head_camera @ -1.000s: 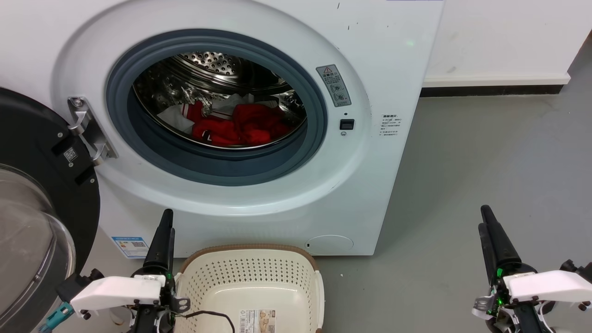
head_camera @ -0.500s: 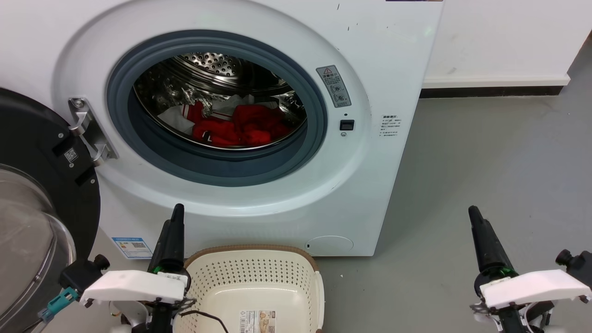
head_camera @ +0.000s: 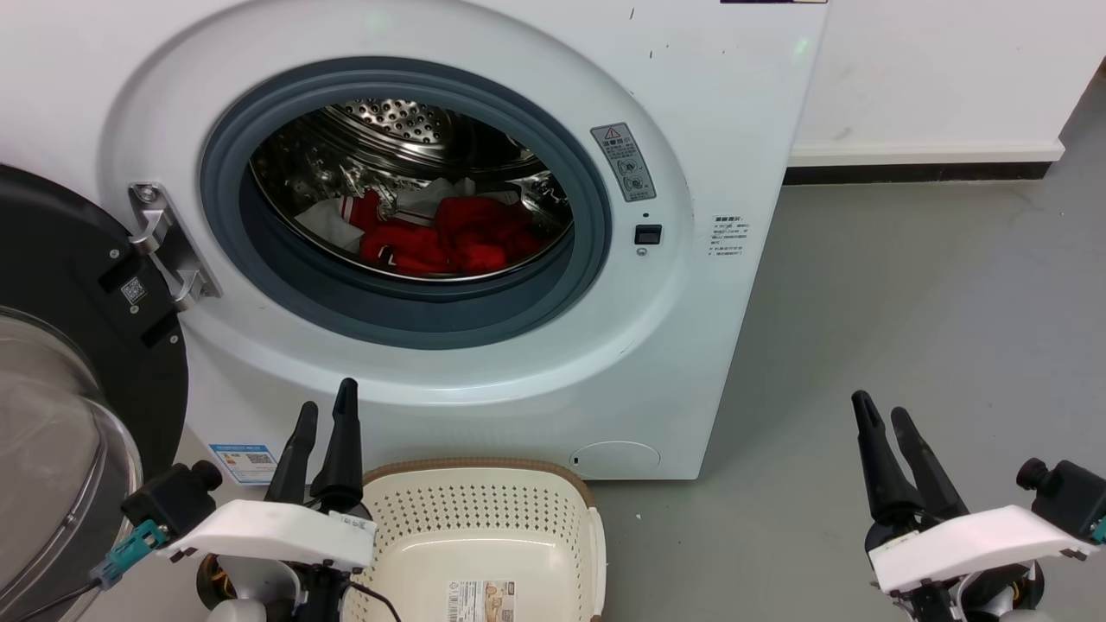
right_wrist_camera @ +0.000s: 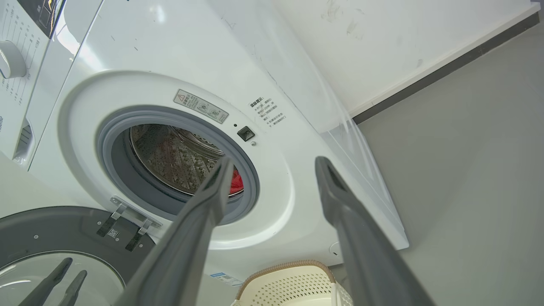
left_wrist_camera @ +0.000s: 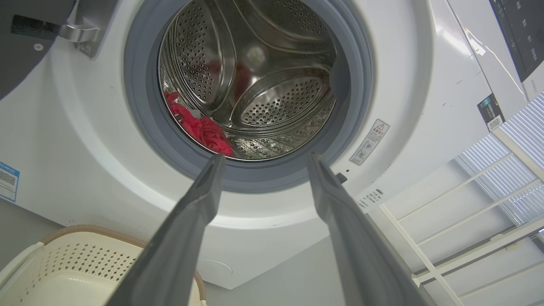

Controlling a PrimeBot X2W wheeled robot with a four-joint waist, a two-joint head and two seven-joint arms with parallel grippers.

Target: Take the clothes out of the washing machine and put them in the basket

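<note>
Nothing is looking done yet: the clothes [head_camera: 441, 233] are lying in the washing machine [head_camera: 717, 363] drum, and the basket [head_camera: 471, 510], apparently empty, is waiting below. The left gripper [head_camera: 327, 396] and right gripper [head_camera: 879, 404] are hovering low, jaws parted, holding nothing.

The large white front-loading washing machine [head_camera: 484, 406] has a grey rubber ring [head_camera: 406, 324] round its porthole and a shiny steel drum [left_wrist_camera: 276, 97] dotted with rows of small holes. In it lie soft bright red fabric clothes [head_camera: 467, 233] with white panels and red-and-white striped trim. The machine's round door [head_camera: 52, 259] has a black frame. The cream plastic oval basket [head_camera: 475, 505] has hole-patterned sides and a brown woven rim. The floor [head_camera: 907, 302] is plain grey
</note>
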